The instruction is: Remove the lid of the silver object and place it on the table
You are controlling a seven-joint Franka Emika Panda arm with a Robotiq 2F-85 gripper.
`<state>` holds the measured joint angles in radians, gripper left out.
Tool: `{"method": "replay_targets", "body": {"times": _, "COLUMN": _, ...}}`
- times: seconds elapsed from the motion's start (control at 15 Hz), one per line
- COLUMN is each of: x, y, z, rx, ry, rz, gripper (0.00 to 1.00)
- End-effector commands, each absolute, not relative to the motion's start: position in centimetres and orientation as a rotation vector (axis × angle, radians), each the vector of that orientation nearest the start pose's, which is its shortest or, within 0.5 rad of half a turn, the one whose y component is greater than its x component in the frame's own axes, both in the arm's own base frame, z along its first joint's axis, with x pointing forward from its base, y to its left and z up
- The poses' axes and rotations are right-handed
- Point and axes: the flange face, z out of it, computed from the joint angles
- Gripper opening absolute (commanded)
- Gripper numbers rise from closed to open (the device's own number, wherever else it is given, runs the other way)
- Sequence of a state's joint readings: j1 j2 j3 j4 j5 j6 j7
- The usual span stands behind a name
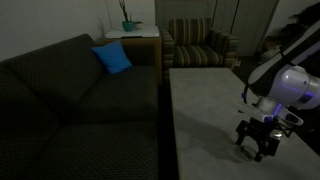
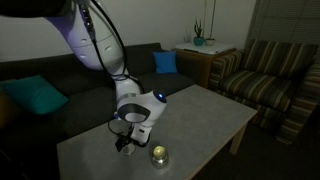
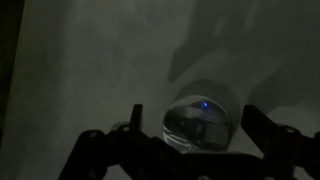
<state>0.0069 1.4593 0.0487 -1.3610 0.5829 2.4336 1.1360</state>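
The tool [image 2: 127,143] is held spread, low over the desk [image 2: 215,108]; the silver object [image 2: 158,154] is seen standing just right of it, untouched.

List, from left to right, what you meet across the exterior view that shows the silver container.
teal cushion → gripper → silver container → potted plant → striped armchair

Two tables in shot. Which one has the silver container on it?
The long pale grey coffee table, where the silver container sits near the pincer. The small wooden side table carries a plant instead.
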Motion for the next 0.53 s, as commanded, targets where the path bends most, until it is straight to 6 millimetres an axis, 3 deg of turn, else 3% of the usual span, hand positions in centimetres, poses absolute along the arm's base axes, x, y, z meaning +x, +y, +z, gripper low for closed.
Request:
{"method": "replay_targets", "body": {"times": 0.0, "x": 55.8, "y": 1.8, "z": -20.4, "rx": -2.008, "ry": 2.226, "rz": 0.67, "gripper": 1.0}}
{"method": "replay_targets", "body": {"times": 0.47, "x": 55.5, "y": 2.5, "z": -18.9, "rx": -2.091, "ry": 2.185, "rz": 0.585, "gripper": 1.0}}
